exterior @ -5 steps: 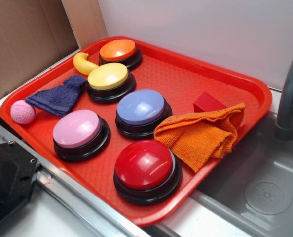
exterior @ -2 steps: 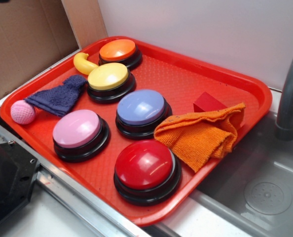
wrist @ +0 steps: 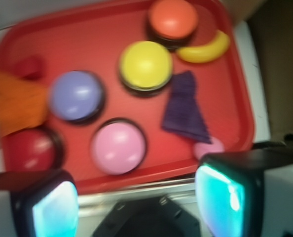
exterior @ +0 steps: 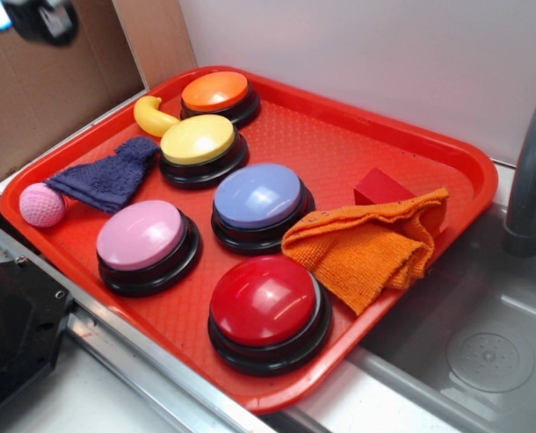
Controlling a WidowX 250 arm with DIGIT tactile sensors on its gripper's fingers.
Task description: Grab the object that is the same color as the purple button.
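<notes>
The dark purple rag (exterior: pixel 107 174) lies on the red tray (exterior: pixel 376 135) at its left side, between the yellow button and a pink ball. It also shows in the wrist view (wrist: pixel 185 109). The purple button (exterior: pixel 259 198) sits mid-tray, seen too in the wrist view (wrist: pixel 76 95). My gripper (exterior: pixel 32 16) is just in view at the top left corner, high above the tray's left edge. In the wrist view my gripper (wrist: pixel 136 205) is open and empty, its fingers wide apart.
On the tray are a pink button (exterior: pixel 144 239), a red button (exterior: pixel 266 305), a yellow button (exterior: pixel 198 142), an orange button (exterior: pixel 217 93), a banana (exterior: pixel 151 117), a pink ball (exterior: pixel 41 205), an orange knitted cloth (exterior: pixel 367 245) and a red block (exterior: pixel 379 188). A sink (exterior: pixel 485 352) lies at the right.
My gripper has come into view at the top left of the exterior view. Nothing on the tray has moved.
</notes>
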